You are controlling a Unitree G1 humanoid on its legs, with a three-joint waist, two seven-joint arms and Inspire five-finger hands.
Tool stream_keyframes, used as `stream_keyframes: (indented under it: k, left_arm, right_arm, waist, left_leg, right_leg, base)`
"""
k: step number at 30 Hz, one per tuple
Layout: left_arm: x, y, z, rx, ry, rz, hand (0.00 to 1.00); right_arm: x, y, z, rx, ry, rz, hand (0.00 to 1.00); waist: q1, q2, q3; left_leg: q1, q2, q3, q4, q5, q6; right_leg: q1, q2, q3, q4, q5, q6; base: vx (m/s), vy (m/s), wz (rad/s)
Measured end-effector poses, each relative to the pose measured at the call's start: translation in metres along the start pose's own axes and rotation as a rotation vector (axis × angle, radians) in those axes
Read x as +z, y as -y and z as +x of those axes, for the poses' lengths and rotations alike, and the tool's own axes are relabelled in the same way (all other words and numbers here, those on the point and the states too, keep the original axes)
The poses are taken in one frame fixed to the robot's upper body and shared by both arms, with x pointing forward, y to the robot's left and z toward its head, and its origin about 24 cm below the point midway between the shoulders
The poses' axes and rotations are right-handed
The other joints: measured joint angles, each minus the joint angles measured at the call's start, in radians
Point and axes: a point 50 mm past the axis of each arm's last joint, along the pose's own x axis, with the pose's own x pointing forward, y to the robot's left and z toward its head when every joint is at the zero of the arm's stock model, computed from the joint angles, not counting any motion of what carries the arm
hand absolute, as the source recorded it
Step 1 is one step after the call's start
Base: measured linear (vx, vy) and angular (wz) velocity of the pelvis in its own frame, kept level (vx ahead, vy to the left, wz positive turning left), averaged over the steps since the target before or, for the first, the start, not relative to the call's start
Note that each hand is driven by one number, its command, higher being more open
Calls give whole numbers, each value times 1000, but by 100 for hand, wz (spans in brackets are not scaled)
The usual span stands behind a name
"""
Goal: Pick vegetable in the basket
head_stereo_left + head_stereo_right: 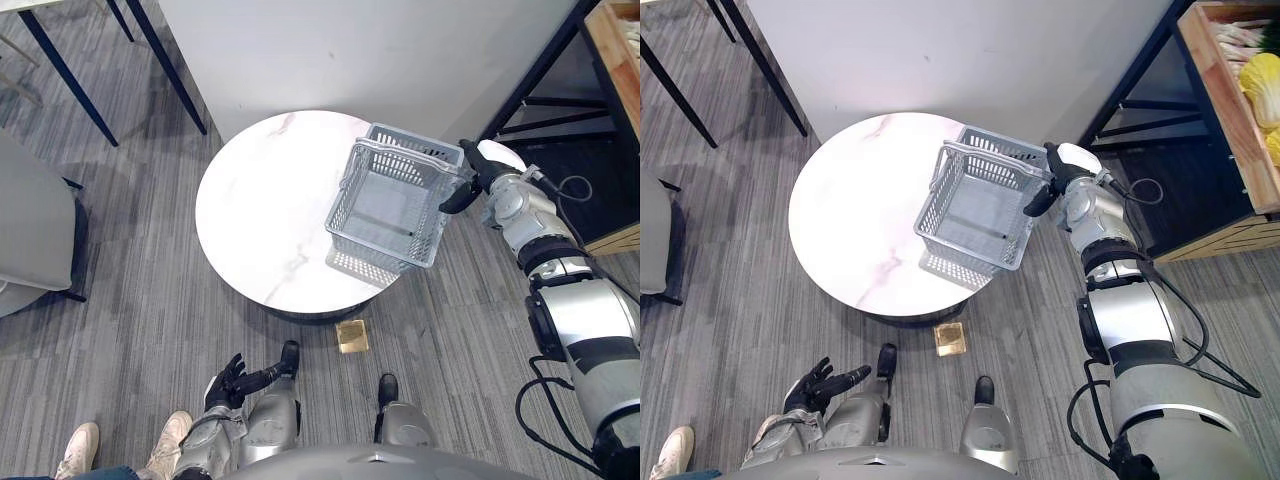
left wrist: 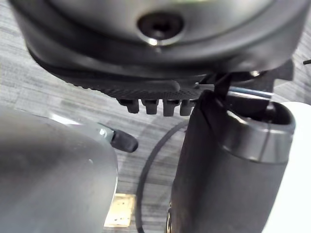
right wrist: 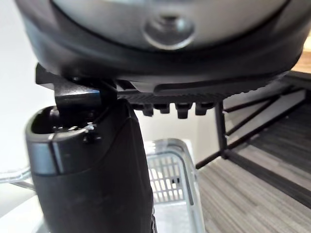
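A grey plastic basket point(image 1: 395, 205) stands on the right edge of the round white marble table point(image 1: 260, 210), casting a shadow on it. It looks empty. My right hand point(image 1: 478, 165) is open at the basket's right rim, and part of the basket point(image 3: 170, 170) shows past the thumb in the right wrist view. Yellow vegetables point(image 1: 1262, 80) lie in a wooden crate point(image 1: 1230, 100) on a shelf at the far right. Low by my side, my left hand point(image 1: 228, 382) hangs with its fingers spread and holds nothing.
A black shelf frame point(image 1: 540, 70) stands right of the table. A small brown square point(image 1: 351, 335) lies on the floor by the table's near edge. A grey chair point(image 1: 30, 230) stands at the left. A person's shoes point(image 1: 80, 445) are at the lower left.
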Motion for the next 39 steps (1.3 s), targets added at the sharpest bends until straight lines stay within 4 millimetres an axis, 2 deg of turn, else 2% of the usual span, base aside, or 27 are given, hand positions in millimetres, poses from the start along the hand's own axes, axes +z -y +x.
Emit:
stream_keyframes:
  k: [1,8,13,15,18,21,27,33,34,39]
  left_arm:
    - [2,1,0,-3,8,0,100]
    - [6,3,1,-10,29,0,100]
    - [6,3,1,-7,30,1,100]
    - [7,4,1,-9,29,4,100]
    - [7,3,1,-4,29,5,100]
    - [6,0,1,7,21,12,100]
    - [7,0,1,2,21,7,100]
    - [8,5,2,-15,25,7,100]
    - [8,6,2,-16,26,6,100]
    - [8,6,2,-16,28,6,100]
  right_arm:
    - [0,1,0,-3,-1,7,100]
    - [12,22,3,-52,19,32,100]
    - [16,31,4,-79,25,56,100]
    - [18,47,4,-123,31,71,100]
    - [11,65,2,-178,17,74,100]
    - [3,68,1,-181,-16,73,100]
    - [-2,65,1,-168,-38,82,100]
    - [-3,64,1,-163,-42,82,100]
    - [-3,64,1,-163,-42,81,0]
    - [1,69,1,-177,-32,93,0]
  waist:
    - [2,0,9]
    - [6,16,44]
    - [8,25,53]
    - [9,41,65]
    - [15,51,70]
    - [27,51,73]
    - [29,57,78]
    - [36,82,101]
    - [36,85,105]
    - [37,87,111]
  left_leg:
    - [-1,-1,-3,3,7,8]
    - [-2,-15,-8,3,7,8]
    - [-3,-8,-15,-1,5,8]
    - [-7,0,-15,-1,8,4]
    - [-33,10,-23,-1,20,-5]
    - [-37,21,-25,-1,26,-8]
    - [-57,23,-26,-1,30,-9]
    - [-74,23,-21,-1,40,-8]
    - [-74,22,-21,-1,40,-8]
    - [-90,23,-14,-1,40,-7]
  right_leg:
    - [0,-4,-1,3,4,5]
    - [0,-12,-2,7,5,5]
    - [-2,-9,-2,8,3,3]
    - [-11,-2,-1,14,2,0]
    - [-42,13,-4,31,-1,-4]
    - [-53,23,-4,43,-2,-6]
    - [-79,24,-3,58,-4,-10]
    - [-108,21,4,76,-6,-11]
    - [-108,21,4,77,-6,-11]
    - [-132,22,12,82,-5,-10]
  base:
    - [119,-12,8]
    - [47,-1,4]
    - [-47,-8,-1]
    - [-110,-20,-2]
    - [-77,-20,2]
    - [-39,-49,-2]
    - [-1,-5,0]
    - [-4,-9,-2]
    - [0,0,0]
    - [-3,-10,-3]
